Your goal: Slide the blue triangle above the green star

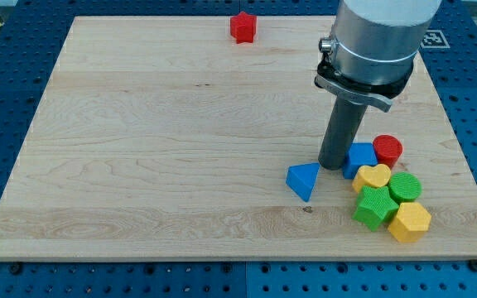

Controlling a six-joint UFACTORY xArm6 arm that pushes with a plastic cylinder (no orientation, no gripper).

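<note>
Nearest the view's bottom, at the right of the wooden board (156, 165), sits a yellow block (409, 222) with angled sides, shape hard to name, touching the green star (375, 207) just to its left. Just above those two lie a green round block (405, 187) and, to its left, a yellow heart-like block (373, 176), all four packed close together. Left of this cluster and a little apart from it, the blue triangle (304, 180) stands alone on bare wood, at roughly the same level as the yellow heart-like block and to the left of the green star rather than above it. Farther up, a blue block (360, 158), shape not clear because the rod hides part of it, touches the yellow heart-like block from above, and a red round block (387, 150) sits just beside it on the right. My tip (334, 168) comes down right against the left side of that blue block, just above and to the right of the blue triangle, with a small gap of wood between the tip and the triangle. The arm carries no pincer, only this dark rod under a wide grey cylinder (377, 37). Far off near the view's top edge, well apart from everything else, a red star-like block (243, 27) sits alone.
</note>
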